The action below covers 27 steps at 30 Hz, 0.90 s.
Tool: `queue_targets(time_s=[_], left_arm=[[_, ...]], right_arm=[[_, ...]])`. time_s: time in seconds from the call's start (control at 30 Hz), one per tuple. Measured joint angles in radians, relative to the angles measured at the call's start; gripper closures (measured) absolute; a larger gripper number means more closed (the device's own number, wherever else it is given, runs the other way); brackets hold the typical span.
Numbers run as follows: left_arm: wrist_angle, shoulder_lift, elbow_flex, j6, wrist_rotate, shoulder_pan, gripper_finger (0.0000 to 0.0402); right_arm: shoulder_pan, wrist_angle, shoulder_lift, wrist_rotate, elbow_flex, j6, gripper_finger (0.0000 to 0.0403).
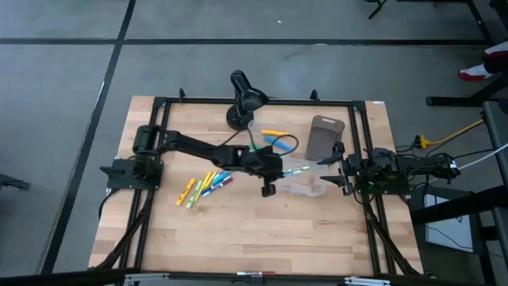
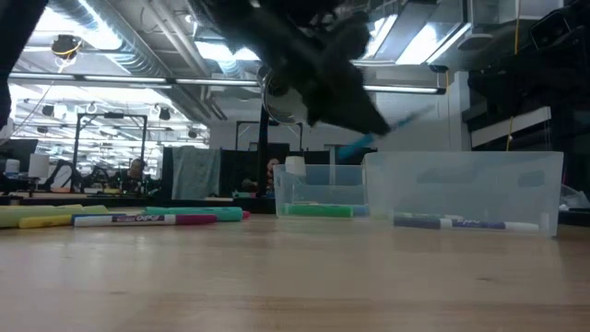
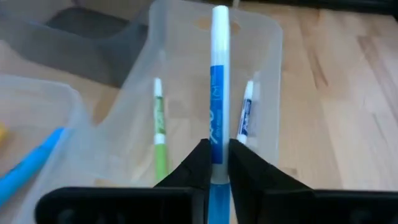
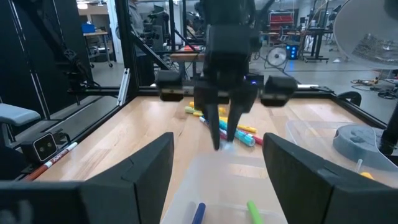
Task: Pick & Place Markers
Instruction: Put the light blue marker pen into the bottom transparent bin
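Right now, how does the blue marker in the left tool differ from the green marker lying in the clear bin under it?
The blue marker is clamped in the left tool and held above the clear bin; the green marker lies loose on the bin's floor. The blue one has a blue band, the green one a light green band. Both are thin, with white ends, pointing roughly the same way.

I see a blue-and-white marker (image 3: pixel 217 93) between black fingers (image 3: pixel 194 168), green (image 3: pixel 160 130) and blue-tipped (image 3: pixel 245 115) markers in a clear bin (image 3: pixel 267 56), on pale wood table (image 1: pixel 238 230).
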Motion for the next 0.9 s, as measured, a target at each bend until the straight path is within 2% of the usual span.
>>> queue_targets(time_s=[0.2, 0.47, 0.9], left_arm=[[-0.029, 0.073, 0.104, 0.069, 0.022, 0.011, 0.0369], [-0.029, 0.075, 0.171, 0.118, 0.02, 0.023, 0.0369], [0.053, 0.097, 0.172, 0.087, 0.02, 0.022, 0.0366]], right_arm=[[0.0, 0.0, 0.0, 0.0, 0.0, 0.001, 0.0159], [0.0, 0.0, 0.0, 0.0, 0.0, 0.0, 0.0159], [0.0, 0.0, 0.0, 0.0, 0.0, 0.0, 0.0159]])
